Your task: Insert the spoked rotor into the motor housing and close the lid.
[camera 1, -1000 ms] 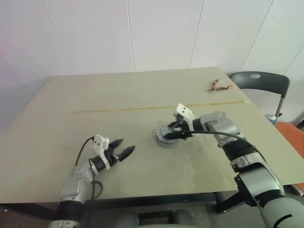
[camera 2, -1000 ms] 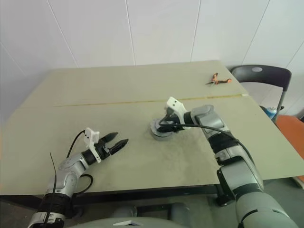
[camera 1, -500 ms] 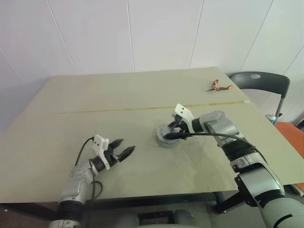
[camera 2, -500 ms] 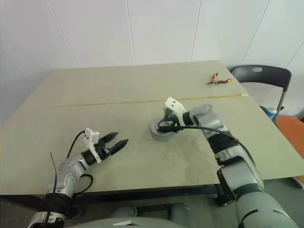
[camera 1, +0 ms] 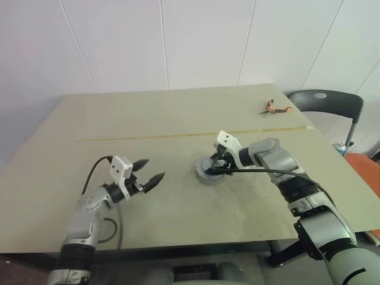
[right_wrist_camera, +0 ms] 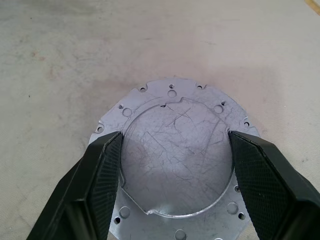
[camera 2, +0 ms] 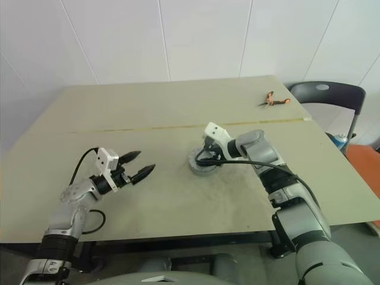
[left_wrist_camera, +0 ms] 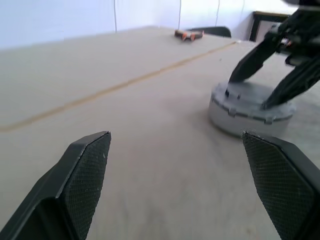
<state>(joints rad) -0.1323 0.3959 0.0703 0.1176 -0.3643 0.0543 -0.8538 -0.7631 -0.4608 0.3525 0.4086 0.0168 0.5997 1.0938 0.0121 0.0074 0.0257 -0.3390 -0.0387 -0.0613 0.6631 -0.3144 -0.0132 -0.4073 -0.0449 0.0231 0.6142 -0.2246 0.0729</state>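
The lid [right_wrist_camera: 175,167], a round grey metal disc with small holes round its edge, lies flat on the motor housing [left_wrist_camera: 235,122], of which a grey side wall shows. The spoked rotor is hidden. My right gripper [right_wrist_camera: 174,136] points down onto the lid [camera 1: 206,174], its fingers [right_wrist_camera: 107,165] set against either side of the lid's raised centre. Well to the left of it, my left gripper [camera 1: 154,169] hangs open above the table, holding nothing. It points towards the lid [left_wrist_camera: 250,107].
An orange-handled tool [camera 1: 274,108] lies near the table's far right corner. A dark chair [camera 1: 326,102] stands beyond that corner. A thin yellowish line [camera 1: 148,136] runs across the beige table [camera 1: 119,113]. A white wall rises behind.
My left gripper has risen off the table and rolled a little, staying open. The right gripper has kept its place on the lid.
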